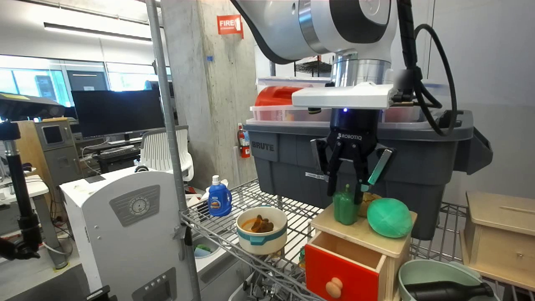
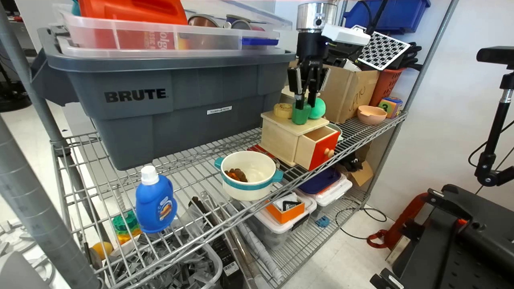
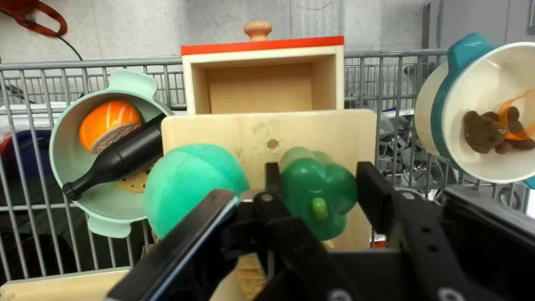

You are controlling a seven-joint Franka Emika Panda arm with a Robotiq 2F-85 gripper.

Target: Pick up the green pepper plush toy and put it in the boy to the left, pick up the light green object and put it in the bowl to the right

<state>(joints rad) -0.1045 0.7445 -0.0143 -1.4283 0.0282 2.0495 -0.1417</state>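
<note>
Gripper (image 1: 345, 195) pinches the green pepper (image 1: 344, 213) atop the wooden box (image 1: 355, 232) in an exterior view, light green toy (image 1: 389, 218) just beside. In an exterior view, a blue jug (image 2: 156, 204) stands near the white pot (image 2: 247, 194). Wrist view: 2 fingers (image 3: 372, 188) flank the pepper; the green bowl (image 3: 125, 207) holds a black bottle (image 3: 125, 154).

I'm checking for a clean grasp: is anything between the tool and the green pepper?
Nothing visible stands between the tool and the green pepper: in the wrist view the fingers flank it, and the light green object sits outside them.
</note>
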